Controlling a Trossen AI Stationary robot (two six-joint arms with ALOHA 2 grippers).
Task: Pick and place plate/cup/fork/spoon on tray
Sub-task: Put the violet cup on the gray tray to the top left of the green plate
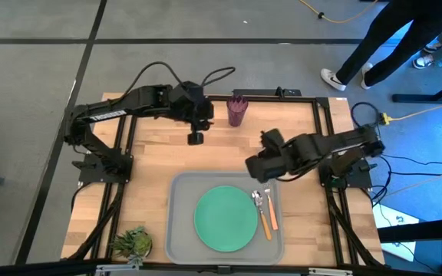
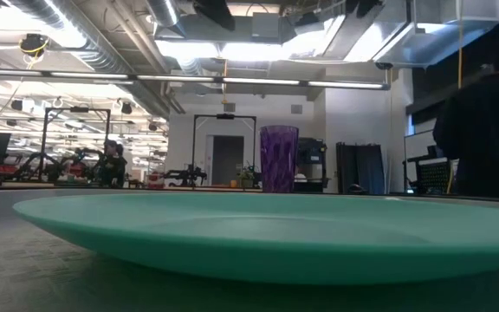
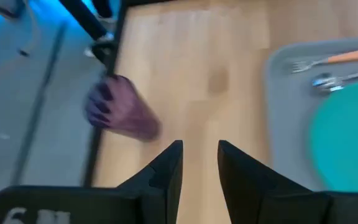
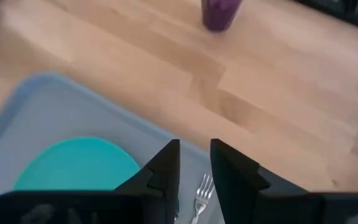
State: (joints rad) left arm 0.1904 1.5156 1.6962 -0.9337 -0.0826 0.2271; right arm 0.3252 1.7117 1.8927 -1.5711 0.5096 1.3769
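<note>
The grey tray (image 1: 176, 222) sits at the near edge of the wooden tabletop (image 1: 152, 157), with the flat round green plate (image 1: 225, 218) in the middle of it. The fork (image 1: 268, 213) and spoon (image 1: 260, 214) lie side by side just right of the plate, long axes running near-to-far with the metal ends toward the far edge. The see-through purple cup (image 1: 237, 111) stands upright at the far edge, off the tray, with bare wood between the two. The left gripper (image 1: 196, 138) hangs just beside the cup, jaws a narrow gap apart and holding nothing. The right gripper (image 1: 253, 165) hovers over the tray's far right corner — same narrow gap, also empty. A small plant (image 1: 133, 242) sits at the near left corner.
</note>
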